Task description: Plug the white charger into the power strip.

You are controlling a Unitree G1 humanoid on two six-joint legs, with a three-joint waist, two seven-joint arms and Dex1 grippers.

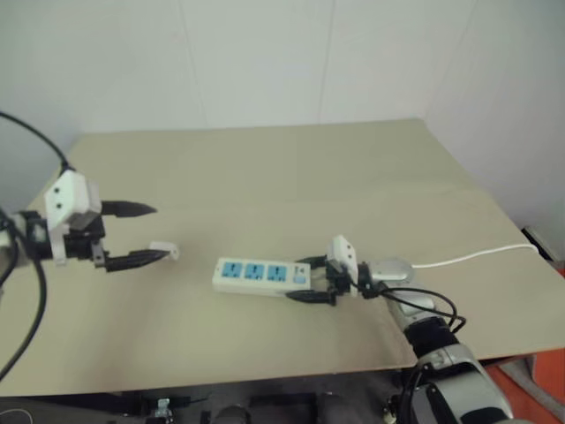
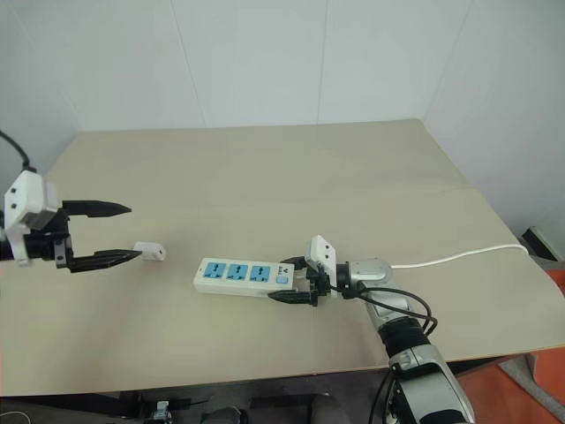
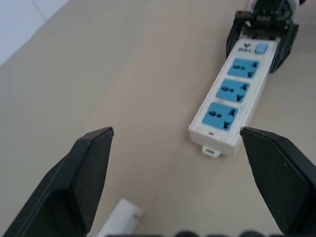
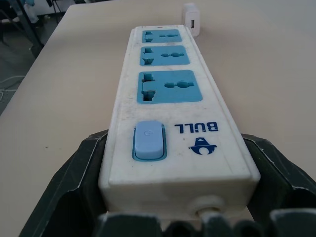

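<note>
The power strip (image 1: 256,274), a flat white bar with three blue sockets, lies on the tan table (image 1: 291,177) near its front edge. My right gripper (image 1: 300,279) is shut on the power strip's switch end, one black finger (image 4: 81,173) pressed against each long side. The white charger (image 1: 165,251), a small white block, lies on the table to the left of the strip. My left gripper (image 1: 160,233) hovers open just left of the charger, pointing toward the strip. In the left wrist view the white charger (image 3: 121,217) lies low between the spread fingers (image 3: 89,168), untouched.
A thin white cord (image 1: 477,256) runs from the strip's switch end to the table's right edge. White walls stand behind the table. The table's front edge passes just below my right arm.
</note>
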